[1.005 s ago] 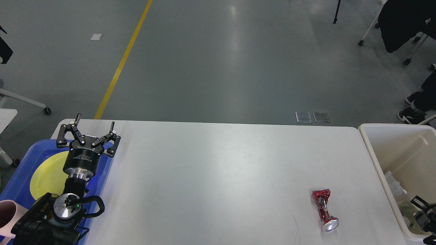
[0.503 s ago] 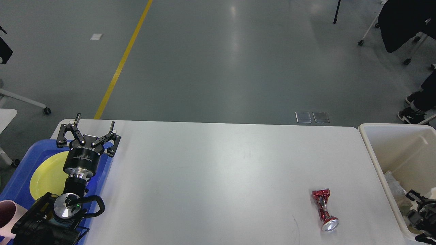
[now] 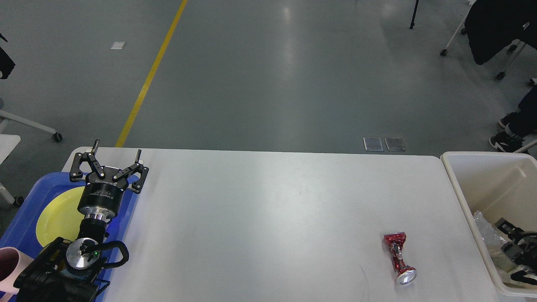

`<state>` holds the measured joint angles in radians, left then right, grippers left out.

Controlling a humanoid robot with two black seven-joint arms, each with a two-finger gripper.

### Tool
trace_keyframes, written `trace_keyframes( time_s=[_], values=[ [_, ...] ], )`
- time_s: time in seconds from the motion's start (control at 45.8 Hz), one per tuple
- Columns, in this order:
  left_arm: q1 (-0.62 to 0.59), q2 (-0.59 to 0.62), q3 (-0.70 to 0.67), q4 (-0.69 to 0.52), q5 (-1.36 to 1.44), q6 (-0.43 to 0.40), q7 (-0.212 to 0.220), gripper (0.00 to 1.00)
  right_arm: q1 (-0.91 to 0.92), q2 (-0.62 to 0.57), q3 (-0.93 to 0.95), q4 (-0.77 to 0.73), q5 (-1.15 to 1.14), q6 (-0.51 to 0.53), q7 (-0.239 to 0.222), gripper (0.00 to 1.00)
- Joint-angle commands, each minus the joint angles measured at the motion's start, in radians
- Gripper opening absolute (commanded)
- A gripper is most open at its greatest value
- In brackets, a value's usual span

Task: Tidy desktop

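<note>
Right claw (image 3: 518,256) is cut off at the frame edge; possibly open, unclear.

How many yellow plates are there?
1. The round yellow plate lies in the blue plastic tray at the left end of the white desktop, partly behind the left gripper. Others could be hidden under the arm.

The tabletop (image 3: 268,201) is smooth white with a soft sheen. The crushed can (image 3: 398,259) is crinkled glossy red metal with a bright silver end. The tray (image 3: 25,214) looks like glossy blue plastic, the bin (image 3: 465,197) matt cream plastic, and the left gripper (image 3: 116,153) matt black metal above a polished silver collar.
</note>
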<state>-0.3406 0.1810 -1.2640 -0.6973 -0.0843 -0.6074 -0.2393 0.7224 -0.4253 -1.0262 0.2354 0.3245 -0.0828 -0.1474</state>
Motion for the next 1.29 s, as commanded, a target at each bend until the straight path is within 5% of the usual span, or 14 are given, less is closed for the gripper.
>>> trace_keyframes(
  time_s=[0.0,0.24,0.568,0.83,1.267],
  values=[
    [0.000,0.000,0.000,0.001,0.000,0.000,0.000,0.96,0.198,-0.082,-0.018,0.214,-0.041,0.003,-0.001,1.00],
    [0.000,0.000,0.000,-0.001,0.000,0.000,0.000,0.96,0.655,-0.144,-0.161,0.663,-0.315,0.106,-0.058,1.00],
    [0.002,0.000,0.000,-0.001,0.000,0.000,0.000,0.96,1.213,0.141,-0.278,0.969,-0.321,0.607,-0.061,1.00],
    [0.000,0.000,0.000,-0.001,0.000,-0.002,0.000,0.96,1.587,0.164,-0.169,1.165,-0.291,0.942,-0.061,1.00],
    [0.000,0.000,0.002,0.001,0.000,0.000,0.000,0.96,1.807,0.083,-0.103,1.345,-0.268,1.023,-0.061,1.00]
  ],
)
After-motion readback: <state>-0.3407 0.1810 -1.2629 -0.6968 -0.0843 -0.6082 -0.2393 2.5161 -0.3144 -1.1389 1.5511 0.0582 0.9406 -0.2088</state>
